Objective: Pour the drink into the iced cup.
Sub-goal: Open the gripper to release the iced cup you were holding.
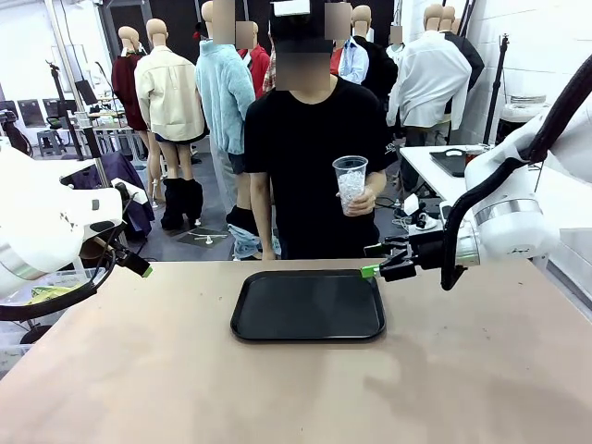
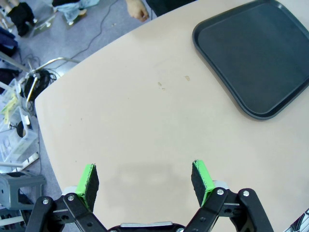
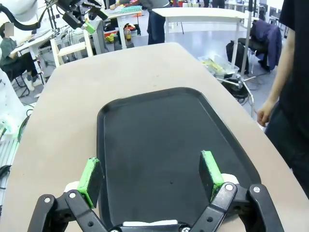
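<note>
My left gripper [image 2: 145,181] and right gripper [image 3: 152,176] both stand apart, empty. Tray [image 1: 308,305] at frame centre; above it, the person's hand [image 1: 363,200] holds the iced cup [image 1: 350,183].

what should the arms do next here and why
Probably wait, both open. The iced cup is in the person's hand, not on the black tray. The left gripper and right gripper hold nothing, and no drink is on the table.

Black tray [image 1: 308,306] lying flat on tan table [image 1: 139,370]
</note>
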Robot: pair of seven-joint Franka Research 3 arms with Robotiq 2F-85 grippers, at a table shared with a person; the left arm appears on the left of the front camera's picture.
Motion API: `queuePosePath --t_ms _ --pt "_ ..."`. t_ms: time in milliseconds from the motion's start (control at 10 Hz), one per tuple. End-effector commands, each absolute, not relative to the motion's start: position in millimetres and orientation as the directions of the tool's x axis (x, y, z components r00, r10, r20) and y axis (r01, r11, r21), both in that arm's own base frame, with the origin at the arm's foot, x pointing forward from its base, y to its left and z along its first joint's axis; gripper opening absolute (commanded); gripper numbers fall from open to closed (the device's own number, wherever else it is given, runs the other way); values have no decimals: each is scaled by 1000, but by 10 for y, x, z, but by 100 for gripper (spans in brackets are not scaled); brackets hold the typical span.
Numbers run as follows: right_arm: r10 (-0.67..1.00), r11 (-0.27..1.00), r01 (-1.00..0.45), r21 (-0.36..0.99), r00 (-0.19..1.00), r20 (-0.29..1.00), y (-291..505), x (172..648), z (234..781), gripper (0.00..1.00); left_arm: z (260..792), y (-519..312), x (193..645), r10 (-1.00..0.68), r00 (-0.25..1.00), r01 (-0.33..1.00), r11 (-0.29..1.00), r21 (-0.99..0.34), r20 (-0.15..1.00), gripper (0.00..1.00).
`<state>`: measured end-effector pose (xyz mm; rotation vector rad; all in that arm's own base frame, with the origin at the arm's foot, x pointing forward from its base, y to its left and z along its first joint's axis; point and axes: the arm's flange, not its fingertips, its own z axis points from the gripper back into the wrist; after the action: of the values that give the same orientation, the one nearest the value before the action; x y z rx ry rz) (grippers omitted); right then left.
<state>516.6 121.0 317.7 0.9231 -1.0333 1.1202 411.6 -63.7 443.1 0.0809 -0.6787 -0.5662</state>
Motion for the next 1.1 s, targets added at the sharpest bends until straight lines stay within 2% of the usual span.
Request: queuePosePath --t_ms 0,300,400,600,900,1000 --pt "246 198 -978 71 120 962 1196 5166 3178 100 4464 -629 4115 -524 644 469 846 254 557 100" --pt "251 201 -977 66 116 961 1189 5171 3177 100 4464 -629 4115 -524 644 469 846 254 557 100" --pt "267 283 -957 59 137 954 1135 5075 3186 100 4464 -629 4115 -524 644 469 846 254 557 100" --pt "339 580 -814 10 252 906 984 4776 3204 100 4464 -629 4115 -524 644 469 846 254 557 100" --pt "393 742 -671 8 443 806 874 4611 3282 100 4464 -629 4115 -524 644 469 846 254 557 100" --pt "351 832 -555 -12 509 786 813 4584 3316 100 4464 -629 4115 -524 644 469 846 254 557 100"
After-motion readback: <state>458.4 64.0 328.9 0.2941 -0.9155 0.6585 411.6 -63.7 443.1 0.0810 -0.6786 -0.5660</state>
